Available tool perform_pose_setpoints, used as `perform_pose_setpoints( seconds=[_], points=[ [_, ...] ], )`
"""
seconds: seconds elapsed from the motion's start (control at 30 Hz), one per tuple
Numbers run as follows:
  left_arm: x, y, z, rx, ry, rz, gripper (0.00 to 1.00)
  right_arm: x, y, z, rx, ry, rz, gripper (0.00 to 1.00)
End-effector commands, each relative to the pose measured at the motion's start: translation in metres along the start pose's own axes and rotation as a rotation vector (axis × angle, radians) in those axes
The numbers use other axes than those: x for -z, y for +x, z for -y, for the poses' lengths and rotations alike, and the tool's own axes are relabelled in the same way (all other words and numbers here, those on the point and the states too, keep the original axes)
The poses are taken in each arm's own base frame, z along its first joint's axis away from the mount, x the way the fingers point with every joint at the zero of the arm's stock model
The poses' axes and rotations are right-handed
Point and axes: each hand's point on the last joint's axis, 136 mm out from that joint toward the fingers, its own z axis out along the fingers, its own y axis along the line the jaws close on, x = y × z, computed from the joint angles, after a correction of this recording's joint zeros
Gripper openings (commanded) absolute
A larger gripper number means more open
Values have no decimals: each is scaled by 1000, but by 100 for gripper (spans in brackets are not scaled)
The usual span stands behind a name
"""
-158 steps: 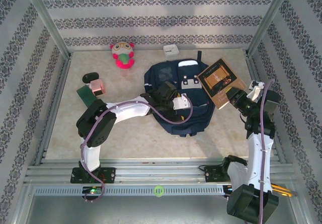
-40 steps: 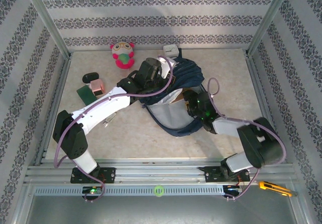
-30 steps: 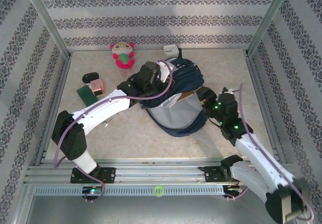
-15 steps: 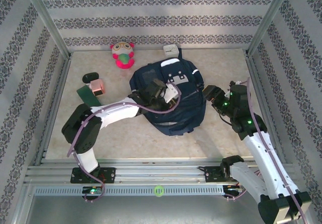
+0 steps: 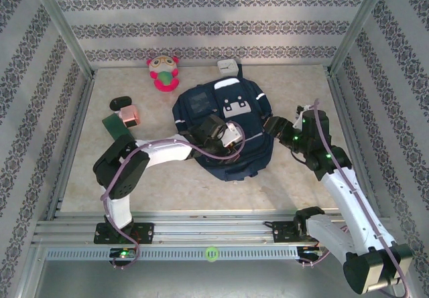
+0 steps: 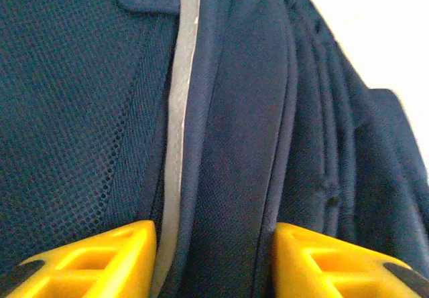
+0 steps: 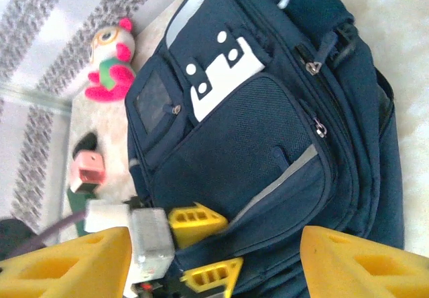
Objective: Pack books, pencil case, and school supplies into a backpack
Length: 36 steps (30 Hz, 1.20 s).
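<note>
Left claw (image 6: 214,258) first: it's released, yellow fingers (image 6: 87,261) standing apart, and a padded navy ridge and grey strip of the backpack (image 5: 249,110) run between them. We can't tell whether they touch the cloth. From above we see it low over the front of the bag, on its near half.

Over to the right claw (image 7: 214,248): spread wide as well, nothing in it, hanging just off the backpack's right side.

The backpack lies flat in the middle of the tabletop (image 5: 167,174), top toward the far edge, where a small white box (image 5: 228,65) sits just beyond it. Near the left edge we find the pink block (image 5: 131,116) just beside the green flat piece (image 5: 112,125), with a black oval thing (image 5: 120,102) just behind them. A plush toy (image 5: 163,72) sits at the far edge.
</note>
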Motion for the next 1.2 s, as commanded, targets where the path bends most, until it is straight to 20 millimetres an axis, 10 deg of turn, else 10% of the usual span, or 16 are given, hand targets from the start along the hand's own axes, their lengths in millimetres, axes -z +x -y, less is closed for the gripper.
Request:
perform_pose_setpoints(
  seconds=[0.0,0.17,0.37,0.5,0.83,0.9,1.07,1.17],
  points=[
    [53,-64,-8,85,12,170,65,6,-2,-41,310,-129,-13,67],
    [121,-90,-62,332,-72,328,76,-4,39,-69,782,-187,-125,70],
    [157,-68,-97,502,-175,337,77,-23,81,-76,1148,-208,-272,73],
    [176,-12,-118,646,-302,279,78,-71,158,-45,1569,-207,-559,74],
    [177,60,-125,846,-360,223,78,-152,194,4,1624,-29,-671,70],
    [175,67,-125,856,-367,214,78,-164,188,13,1626,42,-645,60],
    [173,76,-122,837,-357,214,78,-162,169,5,1636,82,-561,0],
    [174,78,-123,803,-337,234,79,-135,160,-14,1698,-34,-515,0]
  ],
)
